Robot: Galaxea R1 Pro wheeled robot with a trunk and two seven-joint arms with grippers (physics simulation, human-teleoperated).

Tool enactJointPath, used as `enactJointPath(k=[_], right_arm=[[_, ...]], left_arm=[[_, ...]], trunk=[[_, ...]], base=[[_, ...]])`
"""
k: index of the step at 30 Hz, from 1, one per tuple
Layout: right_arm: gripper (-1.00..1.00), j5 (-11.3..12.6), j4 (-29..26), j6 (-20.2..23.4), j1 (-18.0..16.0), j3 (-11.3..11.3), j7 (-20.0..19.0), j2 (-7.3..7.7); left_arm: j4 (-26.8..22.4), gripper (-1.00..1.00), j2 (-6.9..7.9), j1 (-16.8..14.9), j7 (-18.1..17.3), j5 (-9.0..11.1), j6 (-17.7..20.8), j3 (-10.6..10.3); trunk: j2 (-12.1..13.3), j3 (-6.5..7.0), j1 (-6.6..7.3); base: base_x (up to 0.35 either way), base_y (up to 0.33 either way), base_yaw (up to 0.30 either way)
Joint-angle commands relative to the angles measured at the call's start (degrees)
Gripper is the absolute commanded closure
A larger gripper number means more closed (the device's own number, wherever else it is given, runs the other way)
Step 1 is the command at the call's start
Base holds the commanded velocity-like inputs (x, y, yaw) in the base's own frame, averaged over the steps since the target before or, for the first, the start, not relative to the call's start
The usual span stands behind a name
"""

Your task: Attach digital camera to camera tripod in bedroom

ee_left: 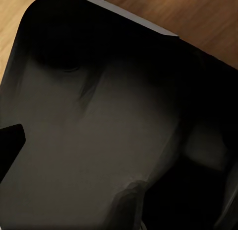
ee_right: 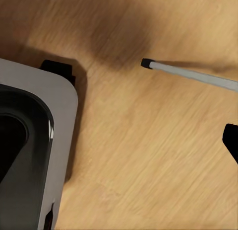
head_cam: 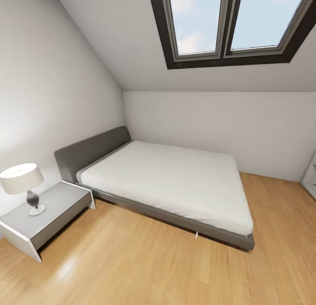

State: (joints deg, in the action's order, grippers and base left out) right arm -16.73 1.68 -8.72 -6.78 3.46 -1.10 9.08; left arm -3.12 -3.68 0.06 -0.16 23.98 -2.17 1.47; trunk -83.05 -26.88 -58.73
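Only a silver tripod leg (ee_right: 191,77) with black foot lying over wood floor (ee_right: 139,155) at 2 o'clock of right wrist view, probably light, stiff, graspable mid-tube; digital camera unseen, state of both grippers impossible to tell.

Dark rounded-corner body (ee_left: 99,130) close to lens, dimly lit; light wood floor (ee_left: 198,21) beyond its edge.

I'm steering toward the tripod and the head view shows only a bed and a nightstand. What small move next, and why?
Probably turn the base or head to look around. The head view shows the bed, the lamp on the nightstand and the skylight, while the right wrist view catches a slim silver leg with a dark tip on the wood floor, possibly the tripod's, close by.
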Motion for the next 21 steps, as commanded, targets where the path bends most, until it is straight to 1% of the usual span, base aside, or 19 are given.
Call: enactJointPath(k=[1, 15, 18, 21], right_arm=[[-1.00, -0.32, 0.18, -0.34, -0.08, 0.36, -0.12, 0.01], [-1.00, -0.32, 0.17, -0.34, -0.08, 0.33, -0.09, 0.04], [-1.00, -0.32, 0.17, -0.34, -0.08, 0.33, -0.07, 0.02], [-1.00, -0.32, 0.17, -0.34, -0.07, 0.32, -0.06, -0.01]], left_arm=[[-0.04, -1.00, -0.01, 0.01, -0.02, 0.19, -0.12, 0.12], [-0.02, -1.00, -0.01, 0.01, -0.02, 0.19, -0.12, 0.13], [-0.02, -1.00, -0.01, 0.00, -0.02, 0.19, -0.12, 0.12], [-0.02, -1.00, -0.01, 0.02, -0.02, 0.19, -0.12, 0.12]], trunk=[[-0.03, -0.05, 0.00], [-0.03, -0.05, 0.00], [-0.03, -0.05, 0.00], [-0.03, -0.05, 0.00]], base=[[0.001, 0.006, -0.152], [0.001, 0.006, -0.152], [0.028, 0.097, -0.152], [0.073, 0.199, -0.146]])
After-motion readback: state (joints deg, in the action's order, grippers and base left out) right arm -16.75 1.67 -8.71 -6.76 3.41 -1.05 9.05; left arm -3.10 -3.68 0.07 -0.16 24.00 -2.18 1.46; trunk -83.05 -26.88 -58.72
